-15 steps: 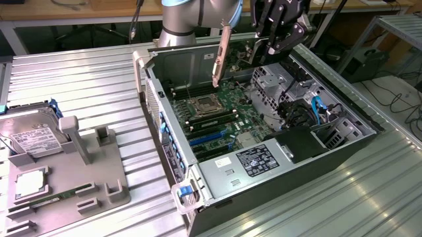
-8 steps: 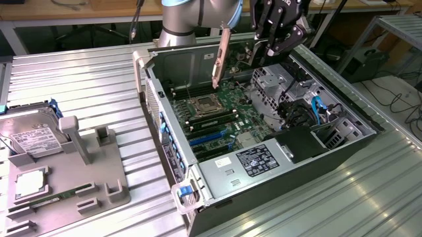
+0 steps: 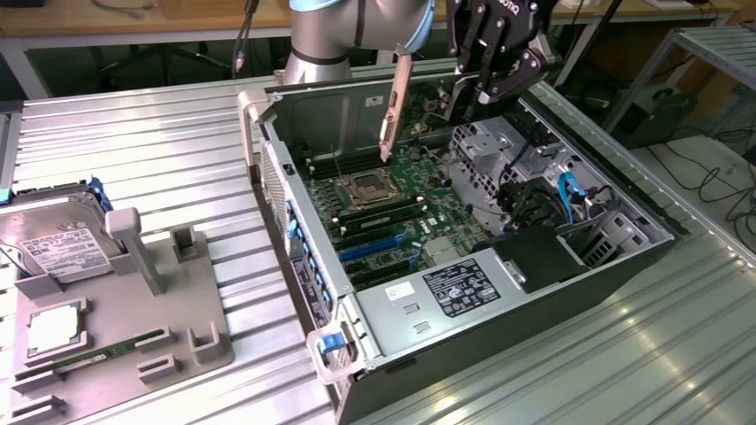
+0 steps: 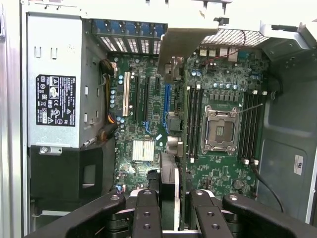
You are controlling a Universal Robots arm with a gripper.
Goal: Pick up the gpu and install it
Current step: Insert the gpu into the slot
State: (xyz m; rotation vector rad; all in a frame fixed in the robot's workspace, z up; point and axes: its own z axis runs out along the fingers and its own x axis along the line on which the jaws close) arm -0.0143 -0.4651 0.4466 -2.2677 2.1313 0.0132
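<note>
Exterior view: a ribbed metal desk (image 3: 142, 159) carries everything, and the biggest thing on it is the open computer case (image 3: 473, 354), lying on its side with its insides facing up. The robot arm (image 3: 343, 27) reaches in from the far side of the case. On the floor of the case sits the green motherboard (image 3: 402, 208), and the power supply (image 3: 455, 288) with its black label fills the near corner. Off on the exterior view's left is a grey parts holder (image 3: 142, 292) with the hard drive (image 3: 59, 243) lying flat in it and a green memory stick (image 3: 101, 354) lying along its near edge.

The gripper (image 3: 497, 84) hangs over the case, and the gpu (image 3: 398, 106) is up in the air with it, on edge, its pale bracket strip pointing down above the board and clear of it.

From the wrist view, the jaws of the gripper (image 4: 177, 218) are clenched on the gpu (image 4: 168, 183), one finger on each face. The card runs edge-on towards its bracket (image 4: 185, 44) at the far end. Beneath it lie the long blue slot (image 4: 167, 101) and, just beside, the CPU socket (image 4: 220, 131).
</note>
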